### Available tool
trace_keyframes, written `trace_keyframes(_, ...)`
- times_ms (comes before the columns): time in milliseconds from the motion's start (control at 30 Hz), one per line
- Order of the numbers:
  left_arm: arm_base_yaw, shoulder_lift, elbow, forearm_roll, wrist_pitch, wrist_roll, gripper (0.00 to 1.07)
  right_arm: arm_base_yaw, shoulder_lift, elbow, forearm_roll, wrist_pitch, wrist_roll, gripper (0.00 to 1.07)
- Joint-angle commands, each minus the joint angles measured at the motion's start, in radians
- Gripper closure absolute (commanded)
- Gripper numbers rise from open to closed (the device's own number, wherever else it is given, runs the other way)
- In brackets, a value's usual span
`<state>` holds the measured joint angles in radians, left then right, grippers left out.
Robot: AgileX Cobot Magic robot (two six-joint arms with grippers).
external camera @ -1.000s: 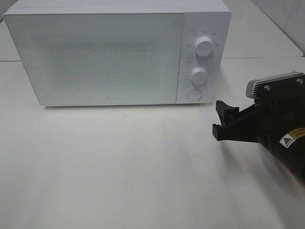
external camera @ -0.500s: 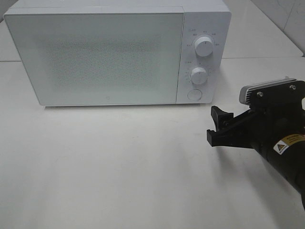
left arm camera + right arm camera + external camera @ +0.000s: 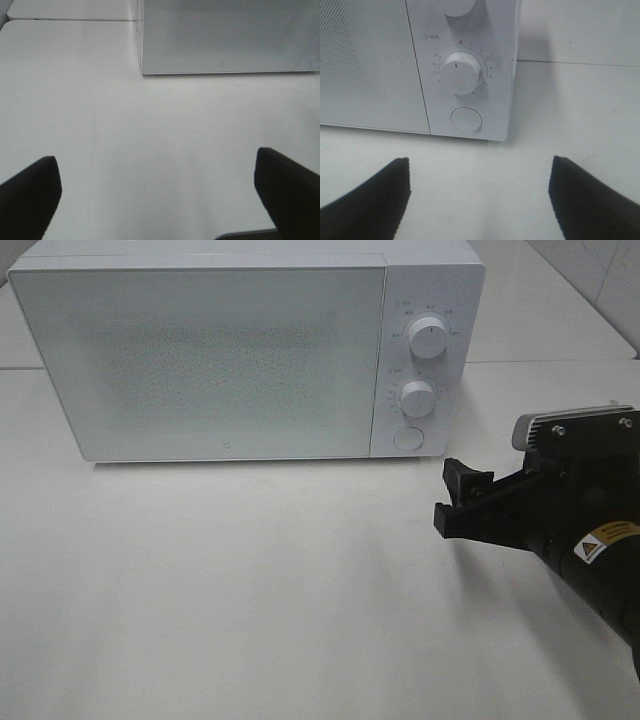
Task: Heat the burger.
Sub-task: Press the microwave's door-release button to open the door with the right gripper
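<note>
The burger is out of view in every frame. A white microwave (image 3: 230,350) stands at the back of the table with its door shut; its frosted door (image 3: 225,35) hides whatever is inside. My right gripper (image 3: 447,495) is open with nothing in it, a short way in front of the control panel and to its right. In the right wrist view its dark fingers (image 3: 370,205) frame the lower knob (image 3: 462,74) and the round button (image 3: 466,120). My left gripper (image 3: 156,165) is open and empty above bare table, facing the microwave's lower left corner.
The control panel carries an upper knob (image 3: 430,337), a lower knob (image 3: 417,398) and a round button (image 3: 407,438). The white table (image 3: 250,590) spreads out in front of the microwave. A tiled wall shows at the far right corner.
My right gripper has shifted slightly left and toward the table's front, jaws still spread.
</note>
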<state>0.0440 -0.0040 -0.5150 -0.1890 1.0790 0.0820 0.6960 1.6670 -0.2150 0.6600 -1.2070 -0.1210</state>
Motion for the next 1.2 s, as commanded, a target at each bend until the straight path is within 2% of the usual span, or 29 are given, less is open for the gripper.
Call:
trace_keyframes(33,0.004,-0.023,0.0,-0.006,-0.009,-0.004,0.09,0.006,-0.004,-0.001,0.001,-0.055,0.053,0.35)
trace_keyframes(233,0.004,-0.023,0.0,-0.006,-0.009,-0.004,0.09,0.006,-0.004,-0.001,0.013,-0.061,0.301,0.46)
trace_keyframes(267,0.004,-0.023,0.0,-0.006,-0.009,-0.004,0.09,0.006,-0.004,-0.001,0.013,-0.061,0.409,0.51)
trace_keyframes(333,0.004,-0.023,0.0,-0.006,-0.009,-0.004,0.09,0.006,-0.004,-0.001,0.014,-0.061,0.457,0.53)
trace_keyframes(367,0.004,-0.023,0.0,-0.006,-0.009,-0.004,0.09,0.006,-0.004,-0.001,0.015,-0.061,0.574,0.59)
trace_keyframes(400,0.004,-0.023,0.0,-0.006,-0.009,-0.004,0.09,0.006,-0.004,-0.001,0.015,-0.061,0.574,0.59)
trace_keyframes(433,0.004,-0.023,0.0,-0.006,-0.009,-0.004,0.09,0.006,-0.004,-0.001,0.015,-0.061,0.687,0.64)
trace_keyframes(500,0.004,-0.023,0.0,-0.006,-0.009,-0.004,0.09,0.006,-0.004,-0.001,0.015,-0.061,0.729,0.67)
trace_keyframes(567,0.004,-0.023,0.0,-0.006,-0.009,-0.004,0.09,0.006,-0.004,-0.001,0.015,-0.058,0.878,0.76)
trace_keyframes(767,0.004,-0.023,0.0,-0.006,-0.009,-0.004,0.09,0.006,-0.004,-0.001,0.015,-0.037,1.149,0.87)
trace_keyframes(867,0.004,-0.023,0.0,-0.006,-0.009,-0.004,0.09,0.006,-0.004,-0.001,0.015,-0.001,1.38,0.98)
trace_keyframes(967,0.004,-0.023,0.0,-0.006,-0.009,-0.004,0.09,0.006,-0.004,-0.001,0.015,0.004,1.411,1.01)
trace_keyframes(1000,0.004,-0.023,0.0,-0.006,-0.009,-0.004,0.09,0.006,-0.004,-0.001,0.016,0.016,1.442,1.06)
trace_keyframes(1200,0.004,-0.023,0.0,-0.006,-0.009,-0.004,0.09,0.003,-0.004,-0.001,0.042,0.066,1.459,1.07)
